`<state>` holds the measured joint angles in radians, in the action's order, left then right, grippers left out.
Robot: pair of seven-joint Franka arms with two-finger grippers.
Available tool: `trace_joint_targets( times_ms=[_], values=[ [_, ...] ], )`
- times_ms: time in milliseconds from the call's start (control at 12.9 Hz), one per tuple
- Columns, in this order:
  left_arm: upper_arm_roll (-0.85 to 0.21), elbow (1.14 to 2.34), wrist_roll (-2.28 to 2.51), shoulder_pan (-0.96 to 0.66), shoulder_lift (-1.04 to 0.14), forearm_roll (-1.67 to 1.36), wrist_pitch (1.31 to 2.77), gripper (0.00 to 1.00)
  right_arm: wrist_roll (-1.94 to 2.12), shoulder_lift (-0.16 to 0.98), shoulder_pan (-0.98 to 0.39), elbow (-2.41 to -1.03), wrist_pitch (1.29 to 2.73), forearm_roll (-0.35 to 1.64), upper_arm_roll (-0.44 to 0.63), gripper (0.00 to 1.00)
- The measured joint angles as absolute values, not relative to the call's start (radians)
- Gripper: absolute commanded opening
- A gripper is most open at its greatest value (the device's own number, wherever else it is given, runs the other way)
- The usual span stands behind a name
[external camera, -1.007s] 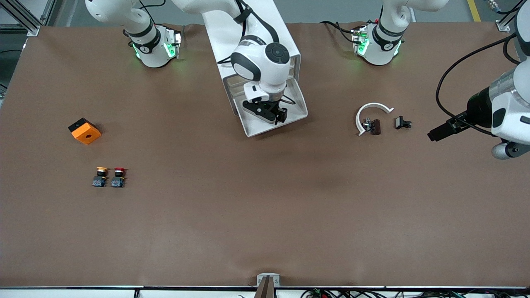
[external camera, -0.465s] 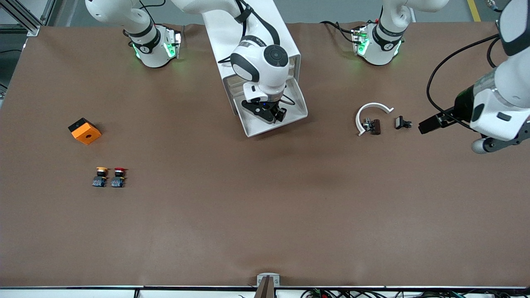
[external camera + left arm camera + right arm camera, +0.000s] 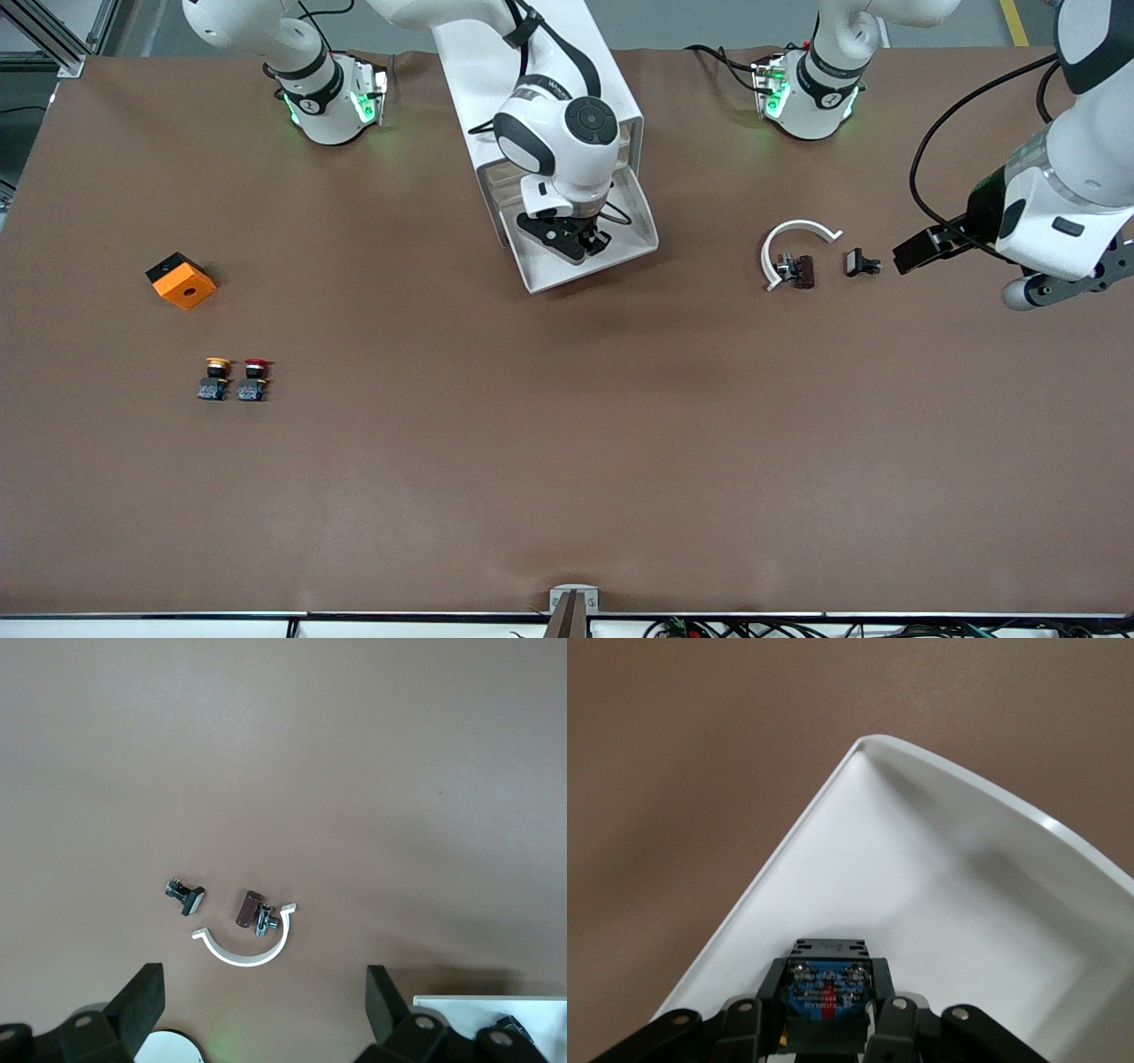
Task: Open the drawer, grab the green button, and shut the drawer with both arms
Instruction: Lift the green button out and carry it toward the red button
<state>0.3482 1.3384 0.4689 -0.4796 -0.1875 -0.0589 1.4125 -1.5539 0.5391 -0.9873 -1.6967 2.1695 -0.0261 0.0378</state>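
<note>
We see the button (image 3: pixel 826 990) clamped between the right gripper (image 3: pixel 580 244) fingers (image 3: pixel 890 1020), inside the open drawer (image 3: pixel 638 232). The left gripper (image 3: pixel 261 1014) waits over the desk (image 3: pixel 567 443), fingers spread wide, holding nothing.

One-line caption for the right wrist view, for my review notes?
Right end effector shut on the button inside the open white drawer.

Right gripper (image 3: pixel 827 1028) inside the drawer (image 3: pixel 939 877), clamped on the button (image 3: pixel 828 985).
Fingers (image 3: pixel 888 1019) pressed against both sides of its black body, bluish base showing; brown table (image 3: pixel 700 753) around the white tray.
</note>
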Motion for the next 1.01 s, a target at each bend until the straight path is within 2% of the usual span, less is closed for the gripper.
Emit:
trace_joint_targets(
  times_ms=[232,542,775,1007],
  values=[
    [0.348,1.343,0.469,-0.479,-0.184,-0.059,1.413,1.0,-1.554,0.534,-0.954,-1.607,2.096,0.041,0.045,0.0],
    [0.348,1.362,0.469,-0.481,-0.179,-0.059,1.426,1.0,-1.351,0.498,-0.841,-1.417,1.81,0.096,0.053,0.0],
    [0.34,1.472,0.469,-0.482,-0.116,-0.059,1.533,1.0,-1.162,0.403,-0.736,-1.396,1.753,0.078,0.064,0.0],
    [0.323,1.548,0.469,-0.487,-0.066,-0.059,1.57,1.0,-0.962,0.338,-0.612,-1.398,1.648,0.031,0.067,0.0]
  ],
)
